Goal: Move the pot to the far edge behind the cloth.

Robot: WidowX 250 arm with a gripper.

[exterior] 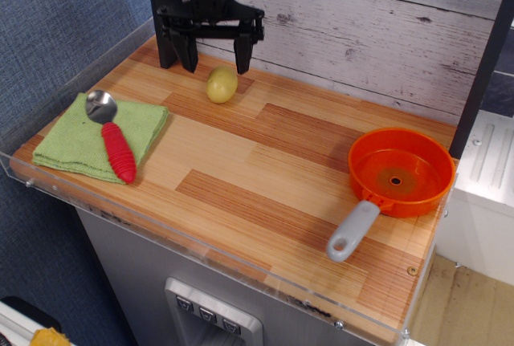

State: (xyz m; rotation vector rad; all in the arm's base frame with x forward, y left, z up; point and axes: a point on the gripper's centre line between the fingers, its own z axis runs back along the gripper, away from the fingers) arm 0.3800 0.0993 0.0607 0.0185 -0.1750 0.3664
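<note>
The pot [222,84], a small pale-yellow egg-shaped object, lies on the wooden table near the far edge, to the right of and behind the cloth. The cloth [91,137] is a light-green folded square at the left front of the table. My gripper [217,62] hangs open and empty just above and behind the pot, its two black fingers [191,55] spread apart and clear of it.
A spoon with a red handle [117,150] lies on the cloth. An orange pan with a grey handle [399,173] sits at the right. The black arm column [166,9] stands at the far left by the grey plank wall. A clear rim runs round the table.
</note>
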